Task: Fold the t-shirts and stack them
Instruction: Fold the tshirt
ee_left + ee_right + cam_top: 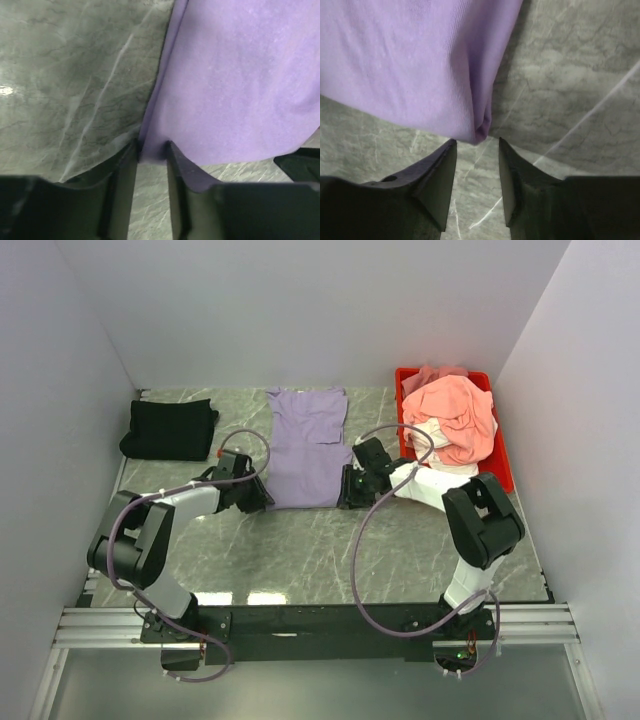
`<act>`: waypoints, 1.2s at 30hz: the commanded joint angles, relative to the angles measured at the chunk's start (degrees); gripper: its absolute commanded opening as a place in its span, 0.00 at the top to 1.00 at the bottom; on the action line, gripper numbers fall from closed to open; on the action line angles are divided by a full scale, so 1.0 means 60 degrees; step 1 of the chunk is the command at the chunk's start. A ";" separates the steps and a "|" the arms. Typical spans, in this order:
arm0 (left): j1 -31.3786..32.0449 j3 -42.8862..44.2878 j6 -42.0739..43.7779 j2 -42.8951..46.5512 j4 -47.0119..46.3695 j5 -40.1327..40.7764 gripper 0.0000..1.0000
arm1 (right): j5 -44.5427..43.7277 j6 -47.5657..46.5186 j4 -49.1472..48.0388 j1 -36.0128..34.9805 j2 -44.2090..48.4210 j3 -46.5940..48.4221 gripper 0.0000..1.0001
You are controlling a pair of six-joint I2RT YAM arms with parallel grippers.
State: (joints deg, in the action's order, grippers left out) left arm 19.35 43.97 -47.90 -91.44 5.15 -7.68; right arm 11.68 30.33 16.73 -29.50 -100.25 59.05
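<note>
At the middle of the grey marbled desk (330, 550), a lavender-purple t-shirt (308, 445) lies flat, its hem toward the arms, as both grippers crouch at its near corners. On the left, the left gripper (151, 160) has its fingers (126, 167) slightly apart, with the shirt's near-left corner sitting between the tips. On the right, the right gripper (477, 150) keeps its fingers (440, 170) spread wider, and the near-right corner lies just beyond the tips, not between them. Far left on the desk, a black t-shirt (168, 428) rests folded, well apart from the lavender one. Far right, a salmon-pink t-shirt (455, 415) is heaped in a red plastic tray (503, 455).
</note>
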 commanded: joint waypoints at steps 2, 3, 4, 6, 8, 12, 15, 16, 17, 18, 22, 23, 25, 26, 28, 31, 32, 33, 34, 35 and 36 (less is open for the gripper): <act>0.0114 0.0070 -0.0030 -0.0258 0.0153 0.0123 0.69 | 0.0162 -0.0206 -0.0284 0.0126 -0.0357 0.0500 0.58; 0.0114 0.0113 -0.0015 -0.0345 0.0196 0.0138 0.72 | 0.0191 -0.0220 -0.0313 0.0126 -0.0401 0.0501 0.59; 0.0114 0.0128 0.0014 -0.0390 0.0211 0.0123 0.78 | 0.0221 -0.0235 -0.0386 0.0140 -0.0474 0.0515 0.63; 0.0114 0.0202 0.0015 -0.0478 0.0182 0.0065 0.84 | 0.0337 -0.0235 -0.0372 0.0155 -0.0635 0.0632 0.66; 0.0114 0.0231 0.0014 -0.0522 0.0153 0.0035 0.93 | 0.0455 -0.0264 -0.0400 0.0141 -0.0694 0.0662 0.73; 0.0114 0.0260 0.0058 -0.0420 0.0240 0.0064 0.99 | 0.0717 -0.0381 -0.0357 0.0155 -0.0753 0.0749 0.99; 0.0129 0.0188 0.0102 0.0091 0.0372 0.0138 0.99 | 0.1055 -0.0556 -0.0123 0.0155 -0.0302 0.0648 1.00; 0.0129 0.0115 0.0102 0.0296 0.0431 0.0196 0.99 | 0.1230 -0.0615 0.0095 0.0126 -0.0111 0.0589 1.00; 0.0129 -0.0017 0.0088 0.0559 0.0504 0.0254 0.99 | 0.1290 -0.0659 0.0242 0.0126 0.0094 0.0531 1.00; 0.0129 -0.0090 0.0088 0.1099 0.0591 0.0342 0.99 | 0.1392 -0.0776 0.0374 0.0111 0.0575 0.0385 1.00; 0.0129 -0.0501 -0.0058 0.2829 0.1264 0.0752 0.99 | 0.2109 -0.1113 0.1091 -0.0108 0.1895 -0.0011 1.00; 0.0129 -0.0617 -0.0088 0.3558 0.1426 0.0869 0.99 | 0.2488 -0.1143 0.1369 -0.0166 0.2174 -0.0070 1.00; 0.0129 -0.0721 -0.0205 0.4367 0.1719 0.0987 0.99 | 0.2841 -0.1275 0.1764 -0.0371 0.2921 -0.0231 1.00; 0.0129 -0.0779 -0.0234 0.5168 0.2054 0.1045 0.99 | 0.3002 -0.1290 0.1941 -0.0430 0.3141 -0.0261 1.00; 0.0129 -0.0780 -0.0366 0.5963 0.2392 0.1251 0.99 | 0.3442 -0.1377 0.2307 -0.0635 0.3713 -0.0334 1.00; 0.0129 -0.0692 -0.0425 0.7268 0.3052 0.1747 0.99 | 0.4335 -0.1436 0.2470 -0.0957 0.4504 -0.0465 1.00; 0.0129 -0.0605 -0.0468 0.7779 0.3213 0.1865 0.99 | 0.4598 -0.1436 0.2427 -0.0987 0.4709 -0.0524 1.00; 0.0143 -0.0517 -0.0483 0.8001 0.3577 0.1968 1.00 | 0.5108 -0.1393 0.2368 -0.1002 0.5044 -0.0641 1.00; 0.0129 -0.0458 -0.0513 0.8206 0.3755 0.2215 0.99 | 0.5374 -0.1349 0.2194 -0.1002 0.5222 -0.0729 1.00; 0.0129 -0.0341 -0.0527 0.8528 0.3916 0.2290 1.00 | 0.5580 -0.1305 0.2090 -0.1016 0.5354 -0.0875 1.00; 0.0114 -0.0297 -0.0571 0.8676 0.4005 0.2349 0.99 | 0.5785 -0.1174 0.1959 -0.1017 0.5631 -0.0963 1.00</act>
State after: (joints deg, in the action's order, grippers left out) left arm 20.40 39.90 -50.39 -41.82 24.49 0.89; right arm 38.48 23.07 27.99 -35.53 -70.54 55.18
